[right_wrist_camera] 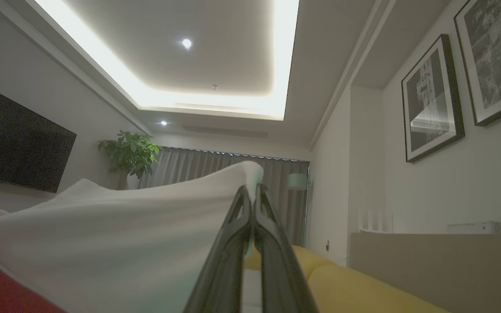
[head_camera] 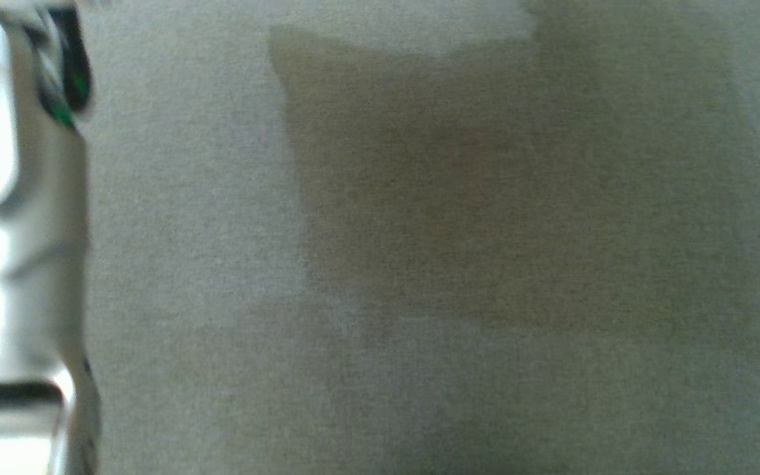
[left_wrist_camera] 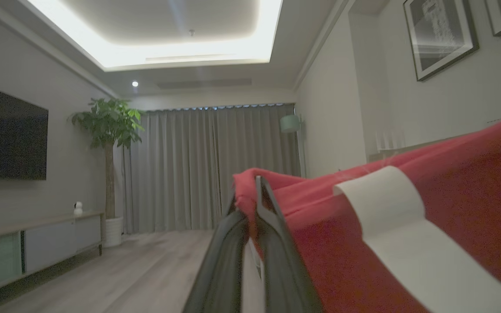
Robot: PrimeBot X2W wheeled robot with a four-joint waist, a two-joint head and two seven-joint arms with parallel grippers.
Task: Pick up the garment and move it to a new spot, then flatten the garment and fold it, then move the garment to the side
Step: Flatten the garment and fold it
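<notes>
In the left wrist view my left gripper (left_wrist_camera: 255, 186) is shut on a bunched red edge of the garment (left_wrist_camera: 459, 195). Its bright red cloth with a broad white band (left_wrist_camera: 389, 217) stretches off to the right, lifted in the air. In the right wrist view my right gripper (right_wrist_camera: 253, 191) is shut on a white panel of the garment (right_wrist_camera: 124, 234), which sags away to the left, with a strip of red at the lower left corner. A pale, blurred forearm (head_camera: 17, 231) runs down the left edge of the head view.
The head view looks down on a grey woven surface (head_camera: 189, 264) with a broad dark shadow (head_camera: 485, 198). The wrist views show a wall television (left_wrist_camera: 7, 134), a potted plant (left_wrist_camera: 109, 126), grey curtains (left_wrist_camera: 198, 169), a low cabinet (left_wrist_camera: 37, 243), a yellow sofa (right_wrist_camera: 355, 287) and framed pictures (right_wrist_camera: 433, 100).
</notes>
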